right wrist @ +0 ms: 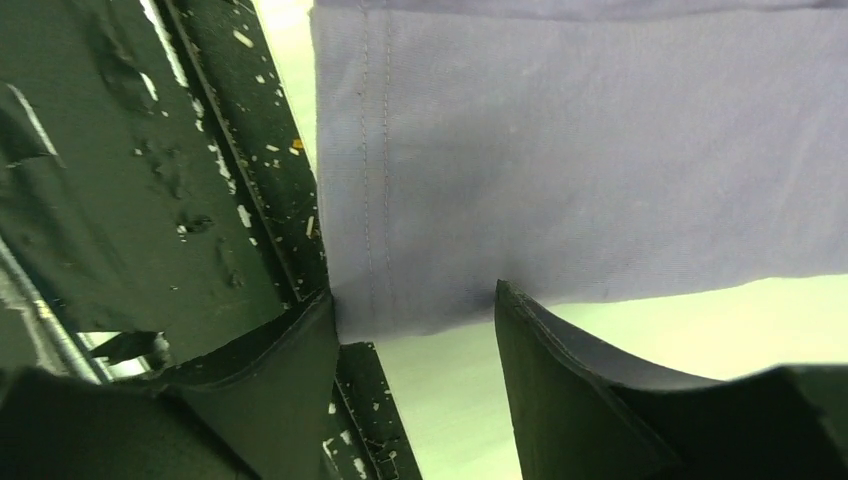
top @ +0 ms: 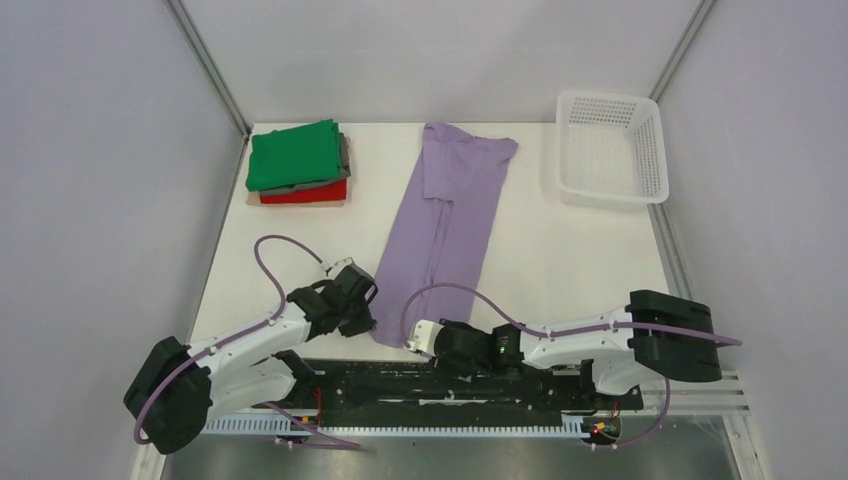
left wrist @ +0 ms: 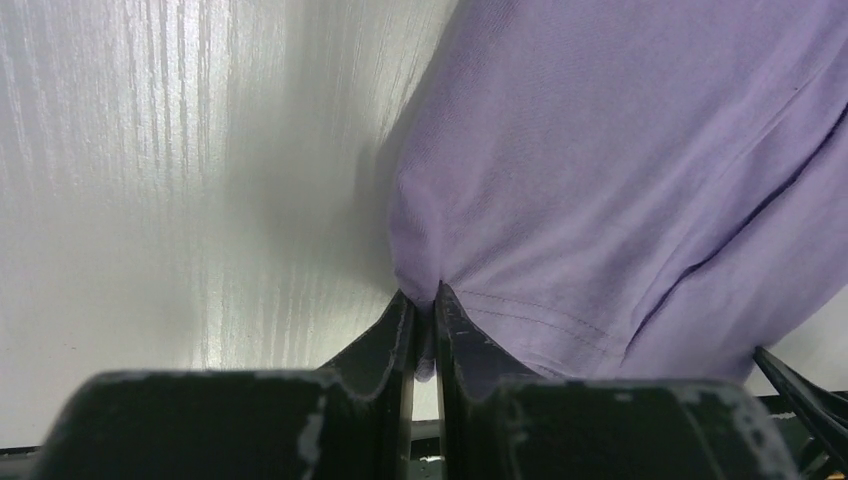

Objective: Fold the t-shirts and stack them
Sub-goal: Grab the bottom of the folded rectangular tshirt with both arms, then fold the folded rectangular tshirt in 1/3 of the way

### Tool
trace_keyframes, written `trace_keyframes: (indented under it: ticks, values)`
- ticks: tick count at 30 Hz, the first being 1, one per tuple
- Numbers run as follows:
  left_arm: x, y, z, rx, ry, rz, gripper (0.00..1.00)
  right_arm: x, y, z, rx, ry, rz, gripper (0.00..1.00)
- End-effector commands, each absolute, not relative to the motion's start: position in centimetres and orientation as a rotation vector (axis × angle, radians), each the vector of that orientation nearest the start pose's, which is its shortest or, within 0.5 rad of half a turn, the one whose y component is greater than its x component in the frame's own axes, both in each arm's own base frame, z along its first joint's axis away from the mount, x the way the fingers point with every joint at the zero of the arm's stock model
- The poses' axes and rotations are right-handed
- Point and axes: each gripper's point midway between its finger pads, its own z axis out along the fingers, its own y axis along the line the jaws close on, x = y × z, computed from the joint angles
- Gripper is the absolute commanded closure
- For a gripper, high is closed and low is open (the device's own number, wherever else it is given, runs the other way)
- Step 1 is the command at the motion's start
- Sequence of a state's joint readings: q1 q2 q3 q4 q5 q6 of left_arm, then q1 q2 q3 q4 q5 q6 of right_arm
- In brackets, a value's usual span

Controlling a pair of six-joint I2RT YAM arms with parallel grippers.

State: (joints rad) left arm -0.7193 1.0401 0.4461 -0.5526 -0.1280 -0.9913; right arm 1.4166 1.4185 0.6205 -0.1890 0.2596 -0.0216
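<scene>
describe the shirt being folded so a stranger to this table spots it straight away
On the white table, look between the folded pile at the far left corner and the mesh basket at far right. The lavender t-shirt lies there as one long strip reaching the near edge, the only shirt spread out rather than stacked.

Lavender shirt (top: pixel 450 215) folded lengthwise — left tool (top: pixel 364 306), right tool (top: pixel 410 339) at near hem; green-topped stack (top: pixel 297 163) far-left.

White arms (top: pixel 250 342), black joints (top: pixel 165 400), lilac cables (top: pixel 280 238)
</scene>
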Motion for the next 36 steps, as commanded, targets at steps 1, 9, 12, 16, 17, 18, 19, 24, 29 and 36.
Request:
trace_keyframes:
  ticks: [1, 9, 12, 16, 17, 18, 19, 24, 29, 36]
  values:
    - [13.6, -14.2, 0.7, -0.468, 2.736, -0.356, 0.85, 10.5, 28.9, 1.9, -1.543, 1.928, 0.156, 0.45]
    - [12.0, -14.4, 0.8, -0.52, 2.763, -0.433, 0.98, 8.1, 29.1, 2.8, -1.572, 1.955, 0.339, 0.83]
    - [11.2, -14.5, 1.4, -0.542, 2.756, -0.501, 0.98, 6.3, 29.1, 2.9, -1.623, 1.958, 0.456, 0.9]
    - [10.6, -14.6, 3.1, -0.542, 2.706, -0.602, 0.98, 5.2, 29.2, 3.4, -1.611, 1.97, 0.554, 0.92]
    - [10.7, -14.7, 3.7, -0.531, 2.679, -0.637, 0.98, 4.9, 29.3, 3.5, -1.606, 1.969, 0.579, 0.92]
    - [10.8, -14.9, 4.3, -0.522, 2.652, -0.67, 0.98, 4.7, 29.5, 3.8, -1.596, 1.972, 0.603, 0.93]
    - [11.1, -15.1, 5.1, -0.511, 2.615, -0.712, 0.98, 4.6, 29.7, 4.0, -1.583, 1.978, 0.62, 0.93]
    - [13.5, -16.5, 9.3, -0.451, 2.429, -0.851, 0.91, 5.5, 30.4, 5.7, -1.495, 1.977, 0.658, 0.95]
    - [17.3, -17.8, 13.7, -0.37, 2.334, -0.786, 0.91, 9.9, 30.4, 7.4, -1.272, 2.021, 0.654, 0.95]
    - [23.2, -21.2, 15.8, -0.277, 2.318, -0.66, 0.91, 16.6, 27.3, 8.0, -0.965, 2.1, 0.415, 0.96]
